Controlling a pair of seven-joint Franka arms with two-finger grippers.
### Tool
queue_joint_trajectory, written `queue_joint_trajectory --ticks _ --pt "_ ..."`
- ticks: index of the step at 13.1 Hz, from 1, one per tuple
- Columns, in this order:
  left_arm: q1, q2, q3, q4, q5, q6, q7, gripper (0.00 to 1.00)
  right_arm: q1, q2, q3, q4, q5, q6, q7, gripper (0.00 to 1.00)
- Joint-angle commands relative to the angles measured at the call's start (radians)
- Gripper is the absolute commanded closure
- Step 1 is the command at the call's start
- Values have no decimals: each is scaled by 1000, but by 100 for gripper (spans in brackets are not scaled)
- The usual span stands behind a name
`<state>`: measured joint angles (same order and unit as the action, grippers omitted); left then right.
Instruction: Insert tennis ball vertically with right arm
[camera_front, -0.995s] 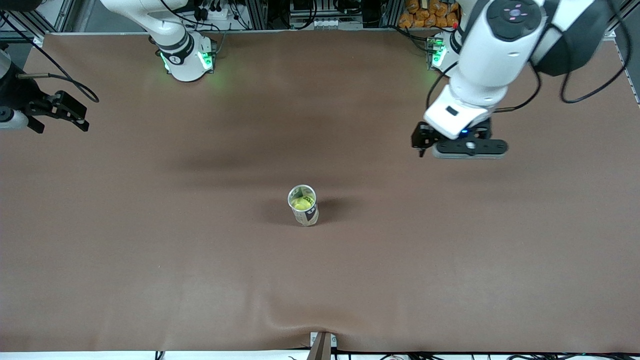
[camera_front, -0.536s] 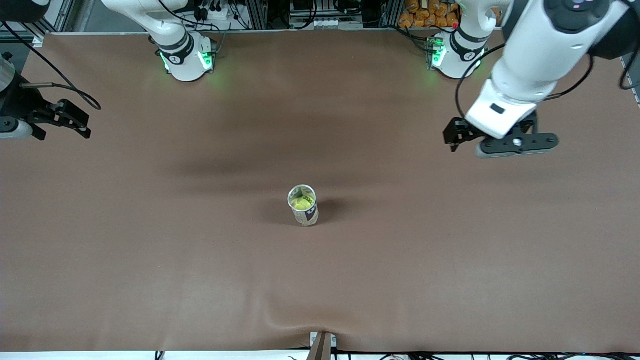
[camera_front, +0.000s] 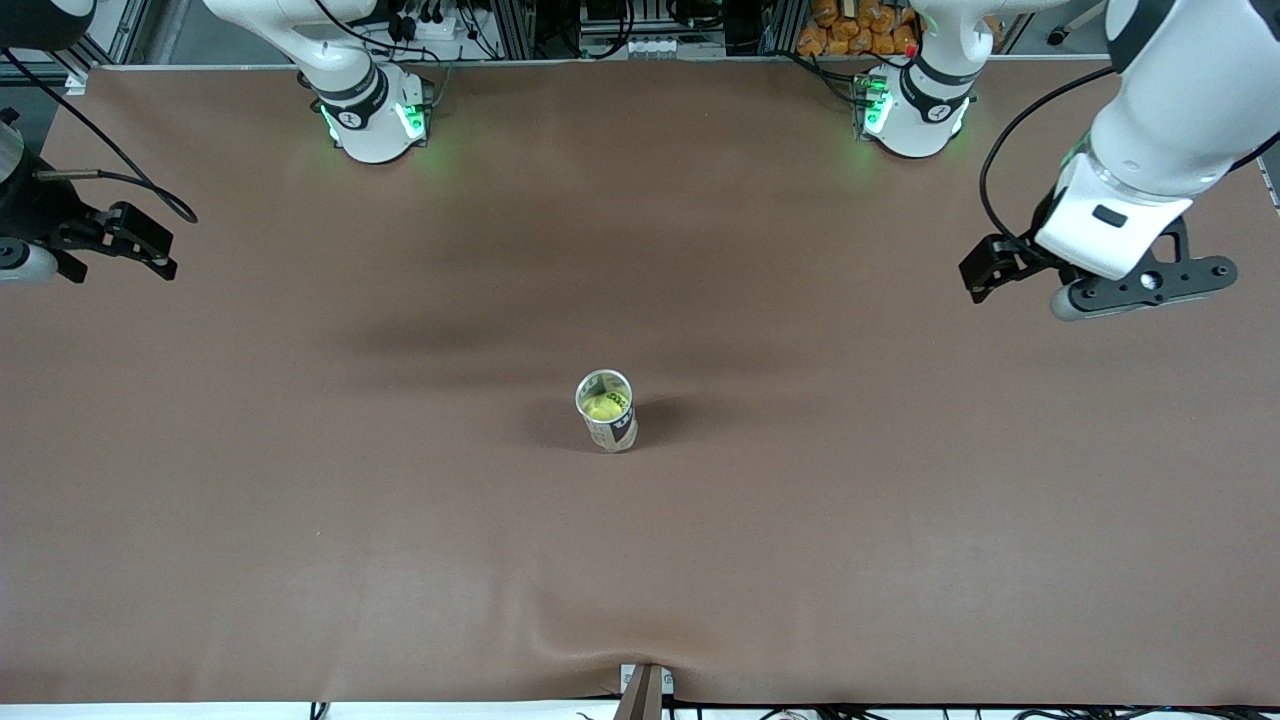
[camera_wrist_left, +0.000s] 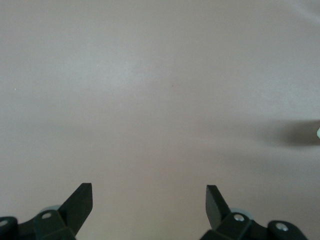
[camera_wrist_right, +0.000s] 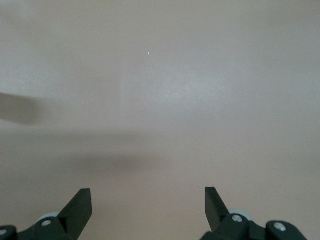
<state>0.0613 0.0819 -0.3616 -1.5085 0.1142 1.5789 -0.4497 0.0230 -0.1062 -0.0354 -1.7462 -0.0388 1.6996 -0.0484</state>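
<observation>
One tennis ball (camera_front: 602, 406) in can (camera_front: 608, 412), right gripper (camera_front: 120, 240) well apart

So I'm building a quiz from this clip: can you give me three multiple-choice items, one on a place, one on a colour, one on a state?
1. Where is the tennis ball?
A. inside the can
B. on the table beside the can
C. in a gripper

2. What colour is the table cover?
A. white
B. brown
C. green

3. How are the grippers?
A. both shut
B. one shut on the ball
C. both open, holding nothing

Answers: 1 A, yellow shows in the can's mouth. 2 B, brown throughout. 3 C, left gripper and right gripper show spread fingers over bare cover.
</observation>
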Motion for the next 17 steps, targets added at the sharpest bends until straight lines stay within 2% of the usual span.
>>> queue_joint_trajectory --ticks 1,3,6,8,13,17 --pt "19 -7 21 37 -43 -42 67 0 -17 16 23 16 -19 -11 5 0" --pt "-14 -25 99 33 -50 -43 144 0 -17 16 23 16 -19 -11 4 0" --pt "-104 -39 267 33 -82 -79 236 0 -23 16 19 16 -19 -6 5 0" --pt "-113 -50 320 28 -119 -88 279 0 -26 16 17 16 -9 -5 7 0" --pt "-115 -83 323 -4 -119 -109 321 0 -49 16 15 13 20 -5 8 0" --pt "-107 -152 289 -73 -117 -108 322 0 -52 14 15 2 40 -3 53 0"
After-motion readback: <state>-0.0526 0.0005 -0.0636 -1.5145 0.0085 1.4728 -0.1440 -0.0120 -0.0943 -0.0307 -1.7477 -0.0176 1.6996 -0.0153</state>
